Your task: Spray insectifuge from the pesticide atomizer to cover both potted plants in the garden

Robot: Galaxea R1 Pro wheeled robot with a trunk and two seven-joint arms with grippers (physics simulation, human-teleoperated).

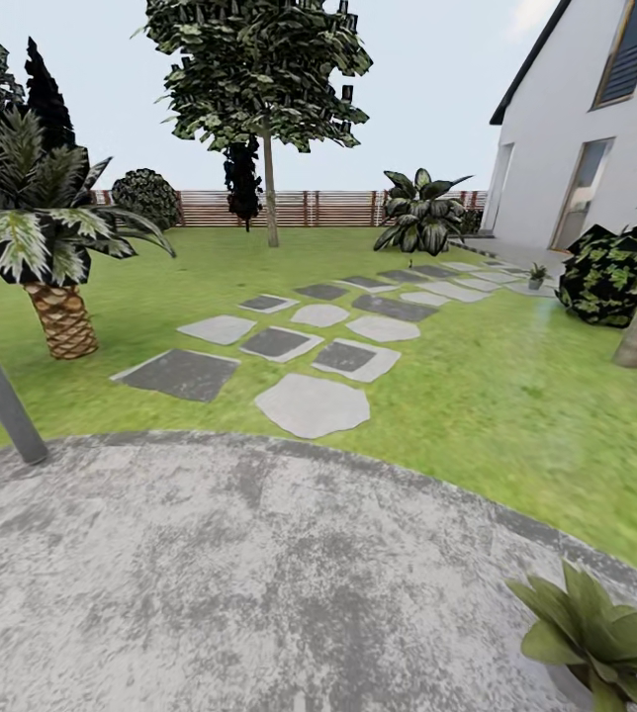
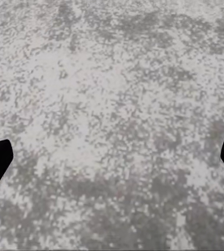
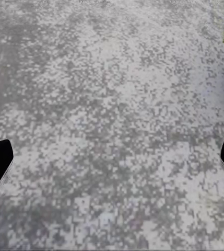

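The robot stands on the round grey patio. One potted plant is right by its side; the other potted plant sits far off by the stepping stones, near the house. Both claws hang over bare patio — the left claw and right claw are spread wide, holding nothing. No spray bottle can be seen, so picking up and spraying are not yet done.

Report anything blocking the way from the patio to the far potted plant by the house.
Nothing visible blocks it. From the round patio, stepping stones cross open lawn to the far potted plant. The striped shrub stands behind the path, the dark bush to its right.
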